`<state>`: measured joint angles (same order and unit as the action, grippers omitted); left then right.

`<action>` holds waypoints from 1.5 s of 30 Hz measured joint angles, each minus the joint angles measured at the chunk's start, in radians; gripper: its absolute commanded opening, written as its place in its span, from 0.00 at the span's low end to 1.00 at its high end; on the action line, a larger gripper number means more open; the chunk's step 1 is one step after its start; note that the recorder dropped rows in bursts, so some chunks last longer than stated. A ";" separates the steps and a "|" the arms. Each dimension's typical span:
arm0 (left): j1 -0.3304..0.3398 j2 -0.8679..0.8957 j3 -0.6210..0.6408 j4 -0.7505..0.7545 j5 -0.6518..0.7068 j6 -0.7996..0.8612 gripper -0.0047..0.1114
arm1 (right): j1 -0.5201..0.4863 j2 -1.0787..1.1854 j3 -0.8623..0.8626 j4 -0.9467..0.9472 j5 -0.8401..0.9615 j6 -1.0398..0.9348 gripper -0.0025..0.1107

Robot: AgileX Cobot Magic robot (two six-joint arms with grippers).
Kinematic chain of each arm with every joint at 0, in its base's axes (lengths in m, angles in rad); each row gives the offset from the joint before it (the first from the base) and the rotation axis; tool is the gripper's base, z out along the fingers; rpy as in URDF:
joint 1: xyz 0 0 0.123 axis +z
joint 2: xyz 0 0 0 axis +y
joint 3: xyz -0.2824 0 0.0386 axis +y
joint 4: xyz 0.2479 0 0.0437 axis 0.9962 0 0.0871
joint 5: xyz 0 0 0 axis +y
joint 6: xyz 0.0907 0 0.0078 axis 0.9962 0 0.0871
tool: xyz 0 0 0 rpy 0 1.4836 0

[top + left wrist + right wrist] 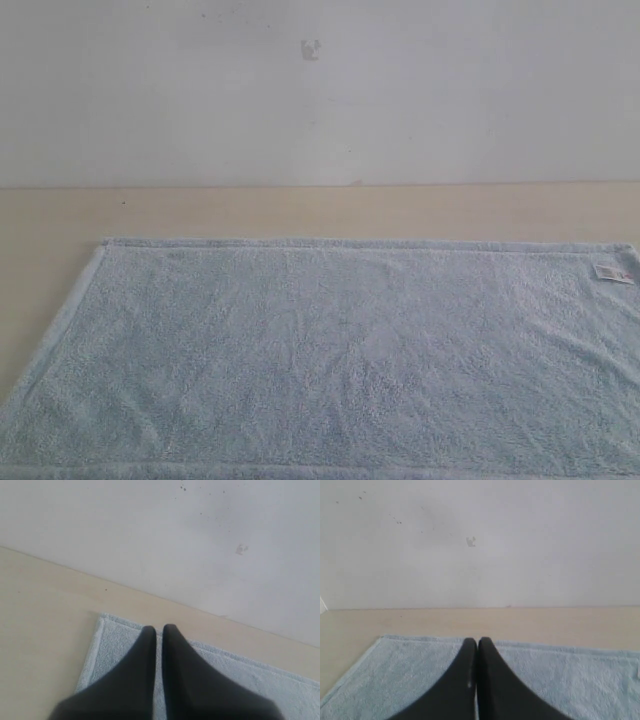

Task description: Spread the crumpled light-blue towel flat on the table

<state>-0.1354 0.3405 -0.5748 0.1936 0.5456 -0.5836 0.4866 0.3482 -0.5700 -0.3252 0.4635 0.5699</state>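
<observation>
Exterior view: towel (pixel 330 360) flat, hems straight, table (pixel 300 210) strip beyond.

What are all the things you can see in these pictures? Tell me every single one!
towel: one, pale blue, spread flat on the table
label: one, white, on the towel near its far right corner
table: one, pale beige, under the towel, bare along the far side and left
wall: one, whitish grey, behind the table
mark: one, small and grey, high on the wall
left gripper: one, black, held high, well back from the towel's far left corner, closed and holding nothing
right gripper: one, black, held high, well back from the towel's far edge, closed and holding nothing
</observation>
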 measured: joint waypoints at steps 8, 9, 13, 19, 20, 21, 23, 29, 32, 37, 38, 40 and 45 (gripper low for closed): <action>0.000 0.000 0.001 -0.002 0.001 0.000 0.08 | 0.000 -0.022 0.000 0.006 0.196 0.009 0.02; 0.000 0.000 0.001 -0.002 0.001 0.000 0.08 | 0.000 -0.022 0.000 0.008 0.196 0.009 0.02; 0.000 0.000 0.001 -0.002 0.001 0.000 0.08 | 0.000 -0.023 0.000 0.003 0.197 0.007 0.02; 0.000 0.000 0.001 -0.002 0.001 0.000 0.08 | 0.000 -0.049 0.121 0.026 0.090 -0.097 0.02; 0.000 0.000 0.001 -0.002 0.001 0.000 0.08 | -0.005 -0.074 0.162 0.056 0.038 -0.164 0.02; 0.000 0.000 0.001 -0.002 0.001 0.000 0.08 | -0.011 -0.098 0.195 0.089 -0.017 -0.247 0.02; 0.000 0.000 0.001 -0.002 0.001 0.000 0.08 | -0.039 -0.162 0.268 0.183 -0.105 -0.426 0.02; 0.000 0.000 0.001 0.004 0.002 0.000 0.08 | -0.170 -0.311 0.418 0.301 -0.171 -0.647 0.02; 0.000 0.000 0.001 0.004 0.002 0.000 0.08 | -0.221 -0.338 0.476 0.314 -0.177 -0.637 0.02; 0.000 0.000 0.001 0.004 0.004 0.000 0.08 | -0.239 -0.342 0.556 0.325 -0.178 -0.558 0.02; 0.000 0.000 0.001 0.004 0.004 0.000 0.08 | -0.239 -0.342 0.561 0.325 -0.175 -0.553 0.02; 0.000 0.000 0.001 0.004 0.004 0.000 0.08 | -0.239 -0.342 0.565 0.325 -0.175 -0.549 0.02; 0.000 0.000 0.001 0.006 0.004 0.000 0.08 | -0.239 -0.342 0.565 0.325 -0.148 -0.544 0.02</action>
<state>-0.1354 0.3405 -0.5743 0.1997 0.5496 -0.5836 0.2478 0.0060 -0.0049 0.0000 0.3159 0.0263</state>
